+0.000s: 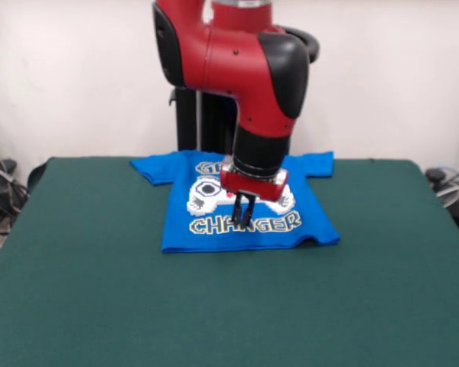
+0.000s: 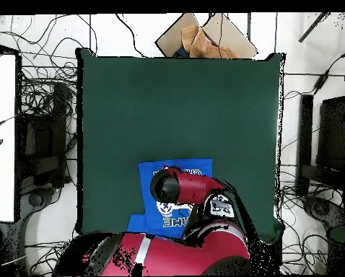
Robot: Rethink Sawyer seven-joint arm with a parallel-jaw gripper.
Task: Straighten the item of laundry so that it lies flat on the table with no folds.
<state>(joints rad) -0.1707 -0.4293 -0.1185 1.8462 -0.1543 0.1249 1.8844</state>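
With the blue T-shirt (image 1: 245,200) lying mostly flat toward the robot's side of the green tabletop (image 1: 99,290), the end effector (image 1: 243,215), fingers narrowly together and holding nothing, should smooth the slightly rumpled hem corner outward, gently, without dragging cloth.

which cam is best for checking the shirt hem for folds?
Front view. The T-shirt lies almost fully visible there, its near hem showing a small wrinkle at one corner, with the gripper over the print. In the overhead view the arm covers much of the shirt.
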